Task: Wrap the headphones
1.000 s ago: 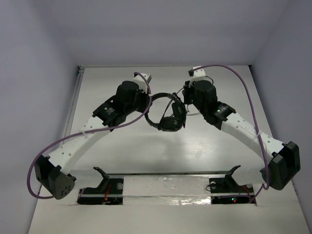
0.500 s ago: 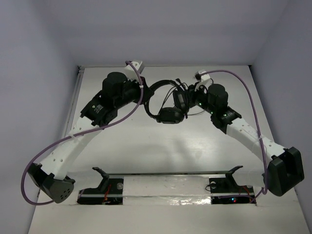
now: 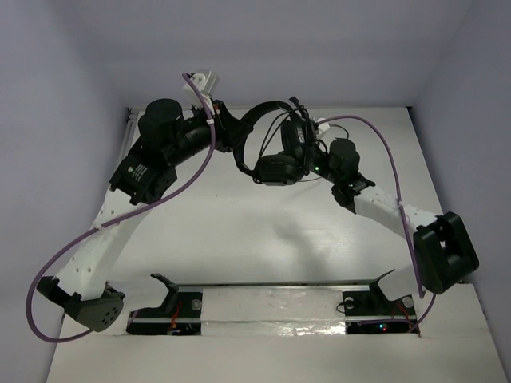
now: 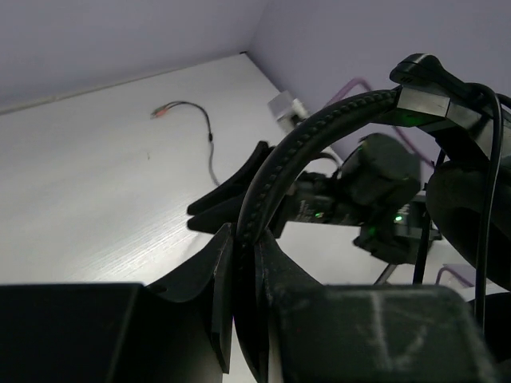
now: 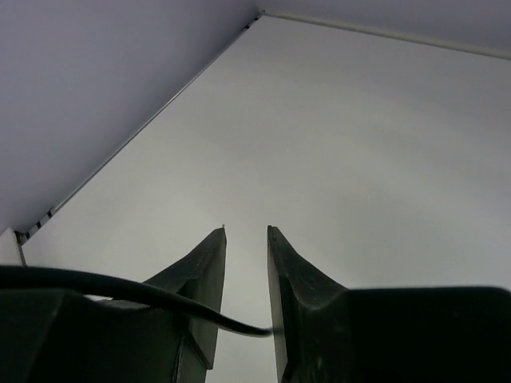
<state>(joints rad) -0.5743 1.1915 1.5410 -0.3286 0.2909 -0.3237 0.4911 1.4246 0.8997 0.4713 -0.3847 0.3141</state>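
two grippers, one pair of headphones, no container in view and so no contents to list.

entry 1, left gripper [image 4: 242, 239]: its jaws are pressed onto the headband [image 4: 319, 128] of the headphones [image 3: 275, 163], pinching the ribbed band edge-on between the pads. from the jaws the band arcs up and away, clear of the table [image 3: 263, 239]. beyond the jaws a thin lead [image 4: 196, 120] with a small plug end lies on the table. whether it belongs to the headphones cannot be told.

entry 2, headphones: they are held in the air just right of the left jaws, between the two grippers, with one earcup [image 3: 275, 169] hanging lowest. handling, as judged:
- weight: light
- headband: springy but stiff enough to carry the whole set
- cushions: soft
- cord: thin and limp, likely to slip or snag
- best hold for the body: the band, as now
- best hold for wrapping: a firm pinch on the cord close to the earcup, then further along for each turn

entry 3, right gripper [image 5: 247, 231]: its jaws stand slightly spread with nothing between the tips. the cord [image 5: 120, 289] runs in from the left across the root of the fingers and ends at the gap. whether it is caught there cannot be told.
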